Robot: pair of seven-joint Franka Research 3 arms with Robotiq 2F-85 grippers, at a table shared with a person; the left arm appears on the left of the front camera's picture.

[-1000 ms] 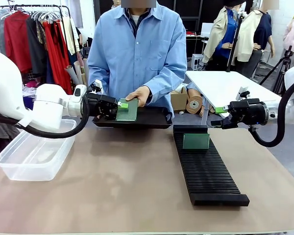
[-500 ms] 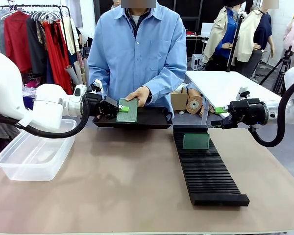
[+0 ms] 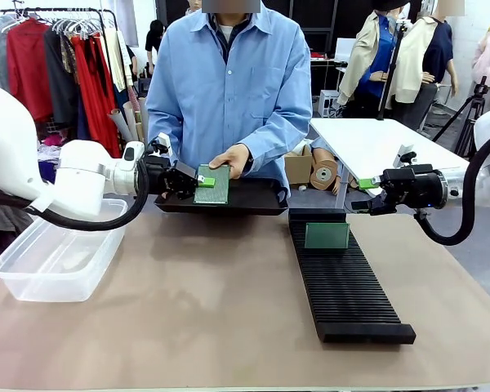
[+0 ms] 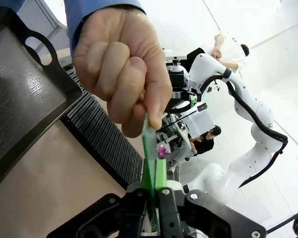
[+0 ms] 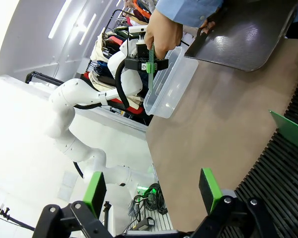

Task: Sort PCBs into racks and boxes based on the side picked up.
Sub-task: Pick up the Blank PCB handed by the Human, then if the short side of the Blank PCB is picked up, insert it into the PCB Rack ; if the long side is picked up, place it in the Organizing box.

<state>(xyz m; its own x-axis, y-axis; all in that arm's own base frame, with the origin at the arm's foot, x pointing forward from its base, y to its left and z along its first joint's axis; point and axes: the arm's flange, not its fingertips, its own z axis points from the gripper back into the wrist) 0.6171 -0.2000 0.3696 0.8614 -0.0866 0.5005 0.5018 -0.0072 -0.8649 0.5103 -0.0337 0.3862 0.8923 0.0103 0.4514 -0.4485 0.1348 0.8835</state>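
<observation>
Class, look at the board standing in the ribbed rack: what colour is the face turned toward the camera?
Green: the PCB standing in the black rack shows a plain green face, clearest in the front view.

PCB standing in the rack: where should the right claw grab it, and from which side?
Take the PCB by its top edge, coming straight down from above. It stands upright on its lower edge in a slot near the far end of the rack, so only the upper part is free, and the ribs block any approach from the sides. The fingers should probably close across its two flat faces. The right claw is open.
</observation>
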